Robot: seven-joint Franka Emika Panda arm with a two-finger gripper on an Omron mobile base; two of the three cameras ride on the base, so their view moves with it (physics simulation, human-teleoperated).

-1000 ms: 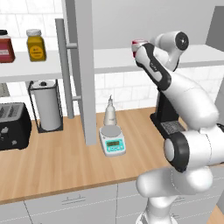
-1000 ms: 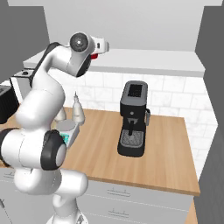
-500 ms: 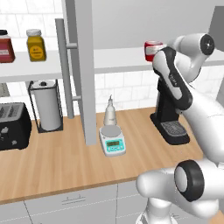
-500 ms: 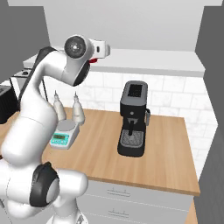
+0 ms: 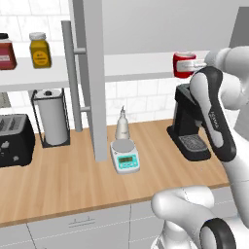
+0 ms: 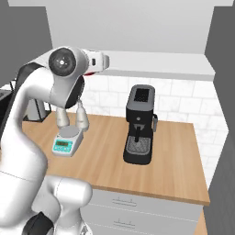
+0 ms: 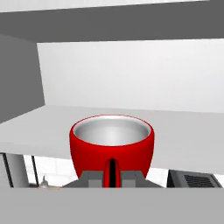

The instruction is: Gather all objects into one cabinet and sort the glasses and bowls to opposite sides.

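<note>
The fingers (image 7: 112,177) are closed on the handle of the red cup (image 7: 111,144), the handle pinched between them and the cup upright with its grey inside open to the top. In the left base view the red cup (image 5: 184,64) is held out in front of the front edge of the white shelf (image 5: 141,65) inside the cabinet, right of the open grey door (image 5: 92,78) with its bar handle (image 5: 73,87); the cup is clear of the shelf. The arm (image 5: 214,112) reaches up from the lower right to the cup. Below, on the worktop (image 5: 73,180), stand a coffee machine (image 5: 189,126), a small scale (image 5: 125,156) with a bottle (image 5: 121,126) just behind it, a paper roll (image 5: 51,116) and a toaster (image 5: 14,141). Two jars (image 5: 40,50) stand on the shelf left of the door
</note>
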